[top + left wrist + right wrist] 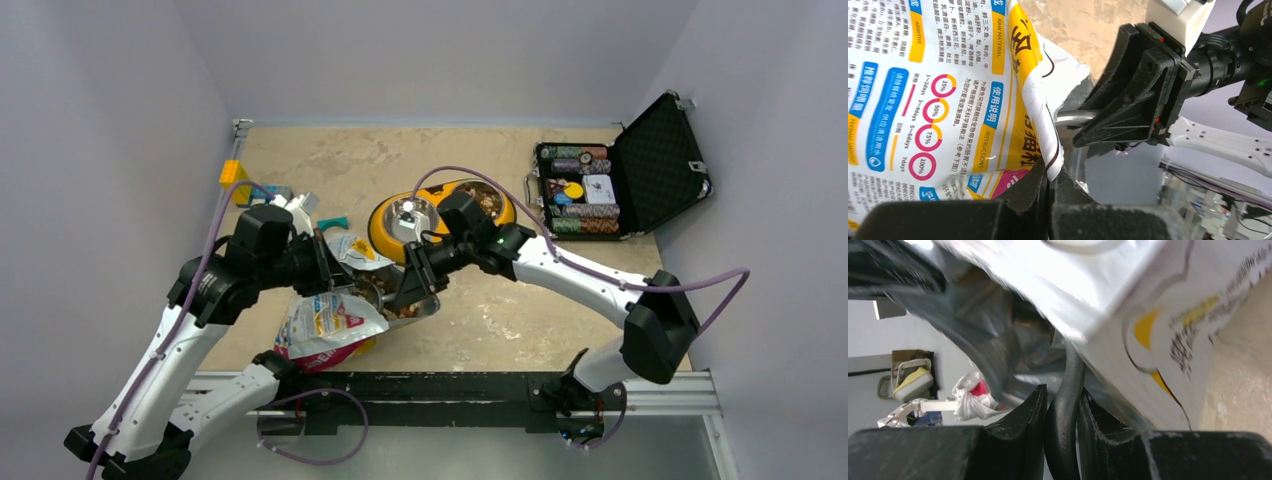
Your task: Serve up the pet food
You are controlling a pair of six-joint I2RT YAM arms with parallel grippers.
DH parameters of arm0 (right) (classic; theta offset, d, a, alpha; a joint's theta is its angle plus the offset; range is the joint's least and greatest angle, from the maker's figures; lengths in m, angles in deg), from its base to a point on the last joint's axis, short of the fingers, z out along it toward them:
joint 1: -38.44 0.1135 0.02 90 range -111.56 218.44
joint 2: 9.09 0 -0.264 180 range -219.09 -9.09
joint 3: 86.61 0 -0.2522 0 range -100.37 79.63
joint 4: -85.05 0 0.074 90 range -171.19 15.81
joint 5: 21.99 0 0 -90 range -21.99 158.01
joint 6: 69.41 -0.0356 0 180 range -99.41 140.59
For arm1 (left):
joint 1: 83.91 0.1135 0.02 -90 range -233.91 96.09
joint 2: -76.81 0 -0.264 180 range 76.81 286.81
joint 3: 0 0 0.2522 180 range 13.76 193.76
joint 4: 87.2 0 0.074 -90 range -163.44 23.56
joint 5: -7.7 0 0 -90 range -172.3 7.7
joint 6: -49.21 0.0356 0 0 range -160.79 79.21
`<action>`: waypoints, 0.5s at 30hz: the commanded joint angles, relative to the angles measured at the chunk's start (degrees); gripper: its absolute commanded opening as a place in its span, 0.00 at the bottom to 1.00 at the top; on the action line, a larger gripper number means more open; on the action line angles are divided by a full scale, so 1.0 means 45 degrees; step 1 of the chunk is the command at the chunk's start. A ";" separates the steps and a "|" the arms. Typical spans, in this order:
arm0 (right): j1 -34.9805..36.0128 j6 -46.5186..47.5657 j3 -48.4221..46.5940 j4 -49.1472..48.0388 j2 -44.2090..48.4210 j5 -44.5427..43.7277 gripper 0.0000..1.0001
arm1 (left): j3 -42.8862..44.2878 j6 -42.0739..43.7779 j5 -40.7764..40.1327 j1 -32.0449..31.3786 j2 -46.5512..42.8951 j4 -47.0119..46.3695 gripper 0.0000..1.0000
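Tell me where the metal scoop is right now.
In the top view the metal scoop sits left of centre at the mouth of the food bag, clamped in the right gripper, just nearer than the yellow bowl.

Left pincer [326, 266] gripping food bag [325, 322], right pincer [410, 292] holding scoop [383, 297], kibble [488, 203] in yellow bowl [380, 233]

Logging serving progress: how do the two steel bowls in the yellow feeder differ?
The left bowl looks empty, bare shiny steel; the right bowl holds brown kibble. The left bowl lies nearer the bag, the right bowl farther from it. Both sit in one yellow feeder.
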 commanded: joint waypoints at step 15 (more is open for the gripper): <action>-0.2317 -0.1467 0.4140 -0.2082 0.5188 0.2001 0.00 | 0.1329 0.1278 -0.1817 -0.0096 -0.1271 0.1004 0.00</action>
